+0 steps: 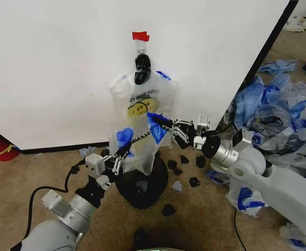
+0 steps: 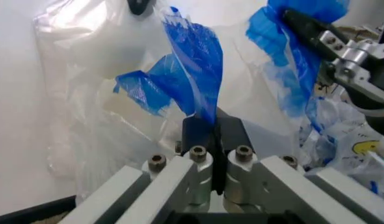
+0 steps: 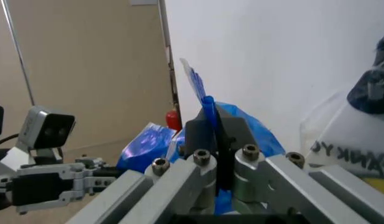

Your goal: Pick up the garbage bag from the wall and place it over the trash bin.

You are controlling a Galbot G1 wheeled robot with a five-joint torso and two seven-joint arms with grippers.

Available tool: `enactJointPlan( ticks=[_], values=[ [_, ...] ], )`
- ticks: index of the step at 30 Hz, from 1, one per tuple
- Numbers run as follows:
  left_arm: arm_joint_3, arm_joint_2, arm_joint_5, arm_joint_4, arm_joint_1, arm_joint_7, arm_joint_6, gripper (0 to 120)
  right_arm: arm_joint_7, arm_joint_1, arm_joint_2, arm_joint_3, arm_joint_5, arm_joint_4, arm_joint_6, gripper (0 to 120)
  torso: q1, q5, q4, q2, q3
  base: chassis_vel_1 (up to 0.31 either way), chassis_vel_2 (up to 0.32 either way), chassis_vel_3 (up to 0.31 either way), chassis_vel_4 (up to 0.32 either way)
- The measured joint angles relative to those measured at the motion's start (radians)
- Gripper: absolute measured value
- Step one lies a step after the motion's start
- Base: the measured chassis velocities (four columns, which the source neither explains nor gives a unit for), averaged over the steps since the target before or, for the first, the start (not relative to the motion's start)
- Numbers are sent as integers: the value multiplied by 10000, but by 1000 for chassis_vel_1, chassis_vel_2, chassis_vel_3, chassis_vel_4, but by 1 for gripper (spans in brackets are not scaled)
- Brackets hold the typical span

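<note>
Blue-handled and see-through, the garbage bag (image 1: 137, 133) hangs stretched between both grippers in front of the white wall (image 1: 53, 68), just above the round black trash bin (image 1: 142, 188) on the carpeted floor (image 1: 32, 172). The left gripper (image 1: 119, 157) has its fingers (image 2: 204, 135) clamped together on one blue handle at the bag's near left; the right gripper (image 1: 166, 124) has its fingers (image 3: 217, 130) pinched on the blue edge at the right. More bags (image 1: 142, 94) with a smiley face hang from the black hook (image 1: 141, 68) under a strip of red tape (image 1: 140, 36). Black scraps (image 1: 184, 170) dot the floor to the bin's right, and a heap of blue-and-clear bags (image 1: 283, 104) lies far right. The step in hand looks like carrying the opened bag to the bin; the next move probably calls for holding the mouth wide and lowering it evenly over the rim
</note>
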Motion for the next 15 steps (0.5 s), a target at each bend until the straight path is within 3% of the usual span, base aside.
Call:
enactJointPlan(
  ticks=[15],
  values=[
    [-219,-116,265,455,-189,-412,-403,0,103,1406,1450,-1702,299,-851,89,0,1,-2,5,-1,1,0,0,0,0]
  ],
)
